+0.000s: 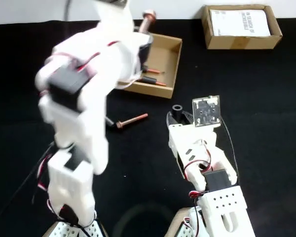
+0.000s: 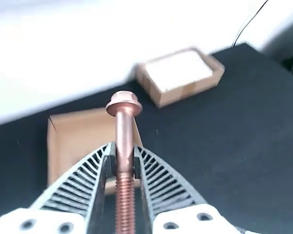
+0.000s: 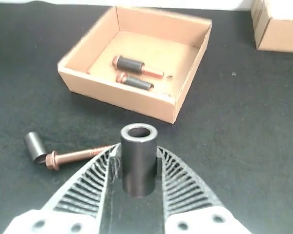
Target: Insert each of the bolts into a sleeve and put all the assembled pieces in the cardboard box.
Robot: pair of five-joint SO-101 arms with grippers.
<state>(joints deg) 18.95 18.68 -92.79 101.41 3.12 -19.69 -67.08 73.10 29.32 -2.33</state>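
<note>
My left gripper [image 2: 121, 163] is shut on a copper bolt [image 2: 122, 141], head pointing away from the wrist; in the high view the bolt's head [image 1: 148, 16] pokes up above the open cardboard box [image 1: 171, 64]. My right gripper [image 3: 138, 163] is shut on a black sleeve [image 3: 138, 158], held upright with its bore open; from above the sleeve [image 1: 177, 110] sits mid-table. Two assembled pieces [image 3: 134, 73] lie inside the box [image 3: 195, 58]. A loose bolt [image 1: 132, 120] lies on the black table with a loose sleeve [image 3: 35, 146] by its head.
A second cardboard box [image 1: 242, 41] holding white paper stands at the back right. The left arm's white body [image 1: 79, 113] rises tall over the table's left half and hides part of the open box.
</note>
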